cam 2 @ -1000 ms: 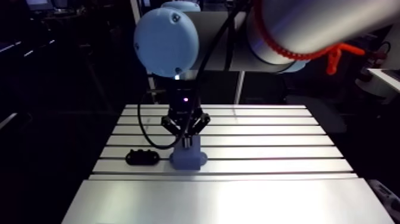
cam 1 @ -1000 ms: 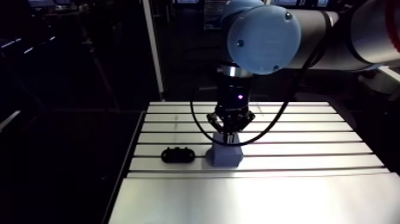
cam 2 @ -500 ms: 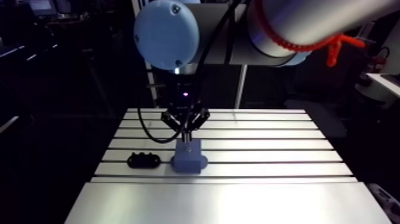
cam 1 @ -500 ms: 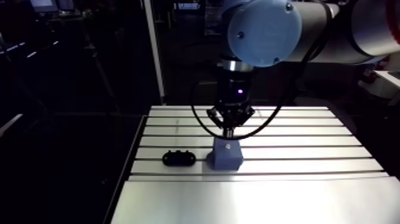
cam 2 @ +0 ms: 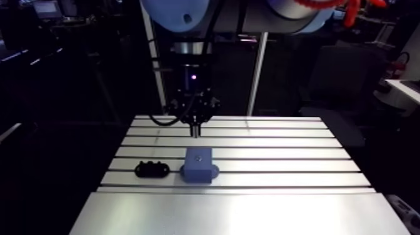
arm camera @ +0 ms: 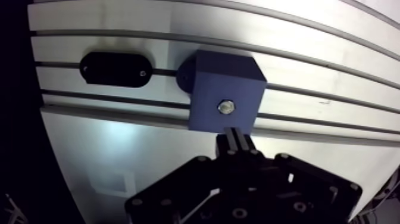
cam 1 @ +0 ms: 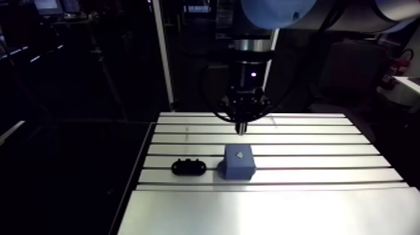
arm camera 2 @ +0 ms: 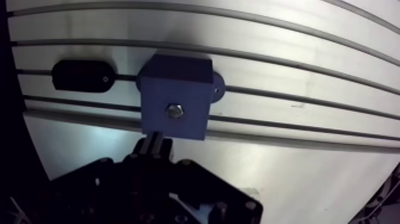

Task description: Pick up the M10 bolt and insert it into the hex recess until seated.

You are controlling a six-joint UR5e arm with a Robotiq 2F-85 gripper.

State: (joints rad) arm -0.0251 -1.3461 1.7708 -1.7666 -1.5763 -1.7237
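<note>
Hanging above the slotted table (cam 1: 312, 206), the gripper (cam 1: 241, 130) points straight down, clear of everything below it. In the wrist view its two fingers (arm camera: 227, 142) are drawn together into a narrow pair with nothing between them.

Three things lie on the table. One blue block (cam 1: 237, 162) stands across the slots toward the near side of the slotted part, directly under the gripper. One M10 bolt (arm camera: 225, 107) sits in the hex recess at the centre of the block's top face. Only its pale metal head shows, small against the blue. In the wrist view the head lies just ahead of the fingertips, apart from them. One black oval piece (cam 1: 188, 167) lies flat to the left of the block, close beside it but not touching, along the same slot. The plain smooth plate nearest the camera carries nothing but a reflection.
</note>
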